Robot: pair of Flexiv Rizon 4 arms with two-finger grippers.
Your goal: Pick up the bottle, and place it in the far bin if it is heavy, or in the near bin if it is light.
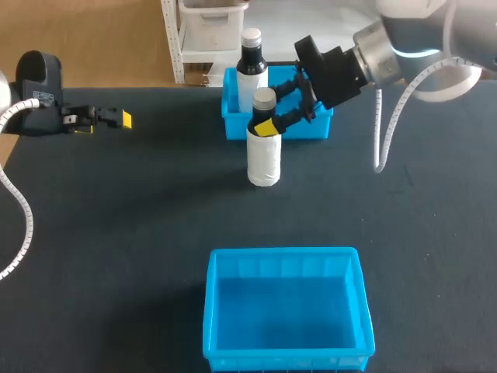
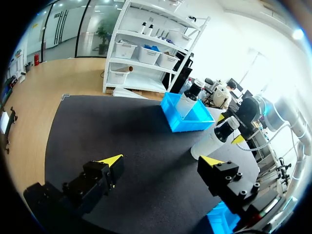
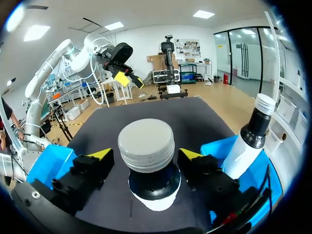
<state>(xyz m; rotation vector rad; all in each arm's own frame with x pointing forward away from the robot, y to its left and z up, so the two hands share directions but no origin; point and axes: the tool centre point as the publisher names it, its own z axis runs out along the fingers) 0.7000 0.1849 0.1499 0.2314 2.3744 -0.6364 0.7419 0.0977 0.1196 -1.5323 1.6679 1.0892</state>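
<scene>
The bottle point(image 1: 264, 155) stands upright between the parted fingers of the right hand point(image 3: 146, 154), untouched.

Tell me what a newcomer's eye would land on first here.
First, the white bottle with a grey cap standing mid-table, with the right gripper open around its neck, one yellow-tipped finger on each side. Next, two bright blue bins: the far bin just behind it holds a second bottle, and the near bin sits at the front edge.
</scene>
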